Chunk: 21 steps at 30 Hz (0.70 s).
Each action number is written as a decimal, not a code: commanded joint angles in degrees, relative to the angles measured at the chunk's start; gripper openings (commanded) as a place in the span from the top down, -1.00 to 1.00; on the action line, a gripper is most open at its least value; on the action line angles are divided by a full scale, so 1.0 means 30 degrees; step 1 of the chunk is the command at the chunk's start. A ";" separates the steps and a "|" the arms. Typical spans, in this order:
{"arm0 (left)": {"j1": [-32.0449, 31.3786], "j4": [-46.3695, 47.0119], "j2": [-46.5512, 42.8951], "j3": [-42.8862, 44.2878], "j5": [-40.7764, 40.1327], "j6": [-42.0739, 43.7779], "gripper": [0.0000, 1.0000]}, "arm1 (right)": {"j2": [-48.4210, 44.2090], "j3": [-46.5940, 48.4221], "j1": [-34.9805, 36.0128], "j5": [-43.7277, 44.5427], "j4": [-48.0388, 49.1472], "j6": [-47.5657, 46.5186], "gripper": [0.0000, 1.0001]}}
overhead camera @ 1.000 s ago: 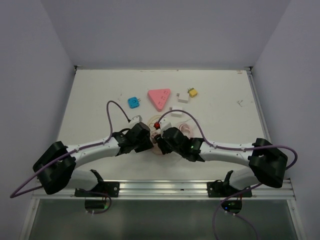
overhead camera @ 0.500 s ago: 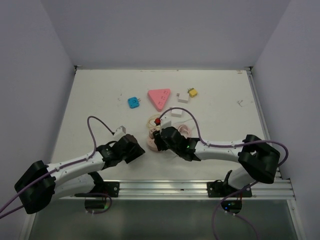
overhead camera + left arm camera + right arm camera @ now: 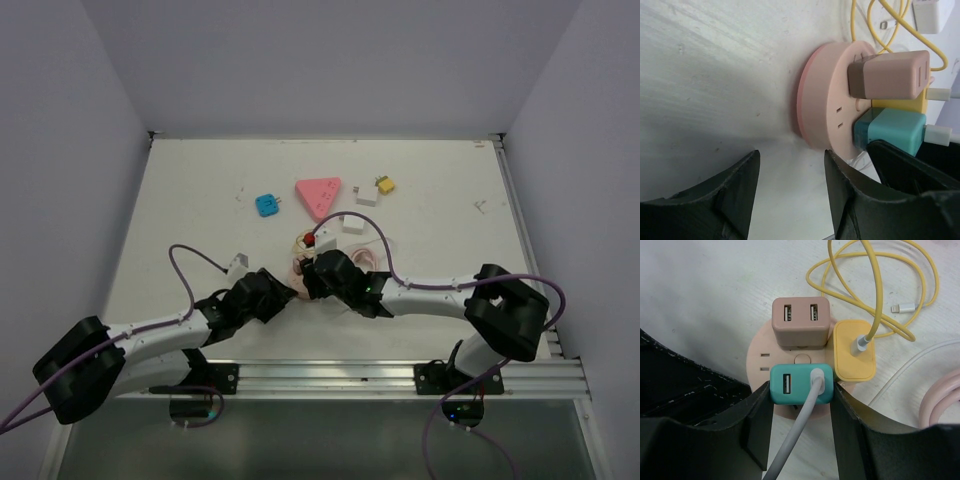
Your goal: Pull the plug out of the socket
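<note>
White bench (image 3: pixel 200 190) is carrying a round pink socket (image 3: pixel 760 357) between its centre and near edge, with a teal plug (image 3: pixel 790 385), a brown plug (image 3: pixel 801 320) and a yellow plug (image 3: pixel 855 357) sitting in it. Right claw (image 3: pixel 801 392) is reaching in low, grasping the teal plug by both sides. Left claw (image 3: pixel 791 167) is hanging released just beside the socket.
</note>
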 commanded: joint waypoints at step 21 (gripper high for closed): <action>0.0367 0.7599 -0.0225 -0.3105 -0.1236 -0.0708 -0.13 | 0.1509 0.1321 0.0038 -0.1236 -0.0464 0.0996 1.00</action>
